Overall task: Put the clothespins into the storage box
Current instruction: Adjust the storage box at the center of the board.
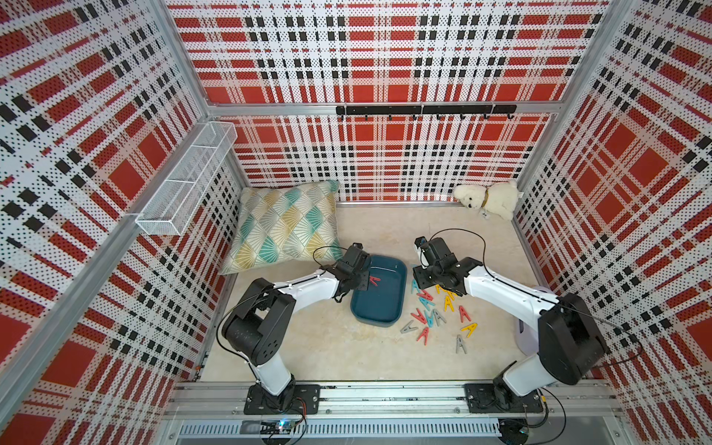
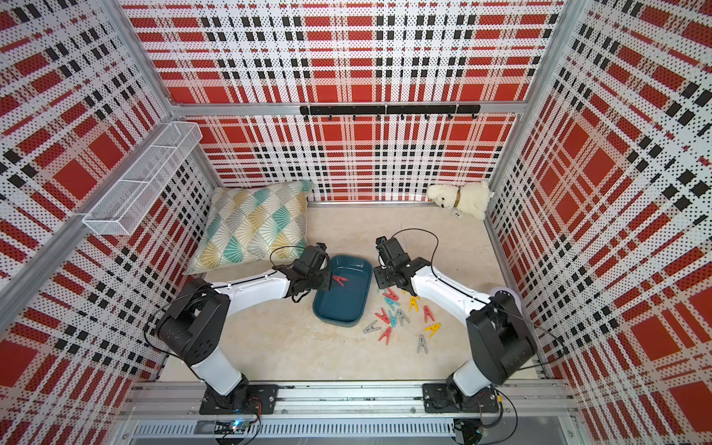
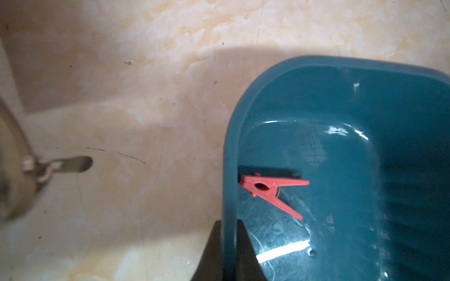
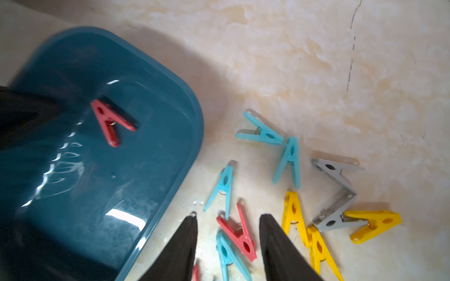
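Near the middle of the desk (image 1: 308, 346), the storage box (image 1: 379, 304) lies flat with one red clothespin (image 1: 373, 280) inside, close to its left wall. The left end effector (image 3: 229, 222) is clamped on that wall, one finger on either side of the rim. Just right of the box, the remaining clothespins (image 4: 288, 160) lie scattered in red, yellow, blue and grey. The right end effector (image 4: 229, 216) hangs over them with its jaws apart, gripping none.

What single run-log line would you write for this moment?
left pincer: shut on storage box wall | right pincer: open over loose clothespins | in box: one red clothespin
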Controlling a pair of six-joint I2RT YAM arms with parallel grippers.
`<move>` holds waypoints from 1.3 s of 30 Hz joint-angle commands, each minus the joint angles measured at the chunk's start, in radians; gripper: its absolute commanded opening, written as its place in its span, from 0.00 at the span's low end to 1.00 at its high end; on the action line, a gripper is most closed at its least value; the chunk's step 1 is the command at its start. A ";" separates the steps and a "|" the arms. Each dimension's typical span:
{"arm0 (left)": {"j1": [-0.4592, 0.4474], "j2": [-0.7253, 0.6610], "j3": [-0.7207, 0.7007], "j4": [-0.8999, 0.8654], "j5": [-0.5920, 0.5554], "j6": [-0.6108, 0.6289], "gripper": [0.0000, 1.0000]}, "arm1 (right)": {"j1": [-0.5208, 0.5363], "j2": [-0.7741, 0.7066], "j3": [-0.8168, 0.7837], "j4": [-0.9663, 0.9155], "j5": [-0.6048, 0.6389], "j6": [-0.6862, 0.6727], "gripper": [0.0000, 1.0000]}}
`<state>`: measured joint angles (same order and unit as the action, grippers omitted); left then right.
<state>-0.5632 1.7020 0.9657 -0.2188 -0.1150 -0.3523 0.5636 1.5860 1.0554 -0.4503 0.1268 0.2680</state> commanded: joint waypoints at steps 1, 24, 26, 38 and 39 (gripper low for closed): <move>0.021 0.004 -0.019 0.048 -0.027 -0.046 0.04 | -0.048 0.080 0.049 0.018 0.029 0.046 0.46; 0.043 -0.216 -0.102 0.124 -0.108 -0.126 0.30 | -0.053 0.262 0.165 0.035 -0.078 0.675 0.32; 0.047 -0.245 -0.112 0.127 -0.120 -0.130 0.29 | -0.053 0.281 0.177 0.038 -0.080 0.698 0.32; 0.075 -0.312 -0.153 0.133 -0.138 -0.116 0.29 | -0.057 0.351 0.222 0.020 -0.084 0.739 0.33; 0.075 -0.313 -0.155 0.133 -0.137 -0.116 0.29 | -0.058 0.355 0.222 0.021 -0.080 0.740 0.33</move>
<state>-0.4942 1.4139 0.8242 -0.1043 -0.2413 -0.4702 0.5049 1.9182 1.2533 -0.4156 0.0338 0.9916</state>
